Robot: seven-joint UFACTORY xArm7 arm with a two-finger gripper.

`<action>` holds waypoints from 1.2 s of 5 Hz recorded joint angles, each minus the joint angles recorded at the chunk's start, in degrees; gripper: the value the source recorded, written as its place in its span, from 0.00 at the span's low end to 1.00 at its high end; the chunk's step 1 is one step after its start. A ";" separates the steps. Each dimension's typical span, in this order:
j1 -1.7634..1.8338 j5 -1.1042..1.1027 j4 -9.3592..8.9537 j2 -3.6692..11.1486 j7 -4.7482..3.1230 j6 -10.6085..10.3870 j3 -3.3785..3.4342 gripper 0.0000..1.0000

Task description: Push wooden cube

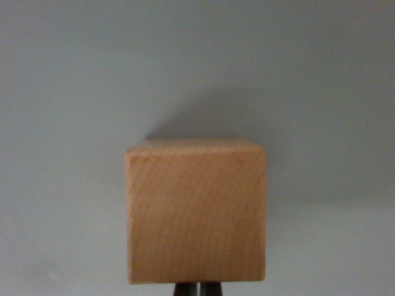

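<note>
Against plain grey surface [74, 92], smooth grained wooden cube [196, 213], perhaps touching dark hand [198, 290].

Inventory: wrist view contents

Wooden cube [196, 213]: one. Dark gripper [199, 289] tips at near edge: two, close together. Grey surface [74, 92]: one.

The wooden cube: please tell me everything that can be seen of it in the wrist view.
The wooden cube is light tan wood with faint curved grain on its near face. A thin strip of its top shows. It sits square on a plain grey surface, casting a soft shadow behind. The dark fingers show just under its lower edge; whether they touch it cannot be told.
</note>
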 joint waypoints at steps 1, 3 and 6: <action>0.00 0.00 0.00 0.00 0.00 0.00 0.00 1.00; 0.04 0.11 2.55 1.65 -0.01 0.90 0.05 1.00; 0.11 0.29 6.95 4.50 -0.03 2.46 0.15 1.00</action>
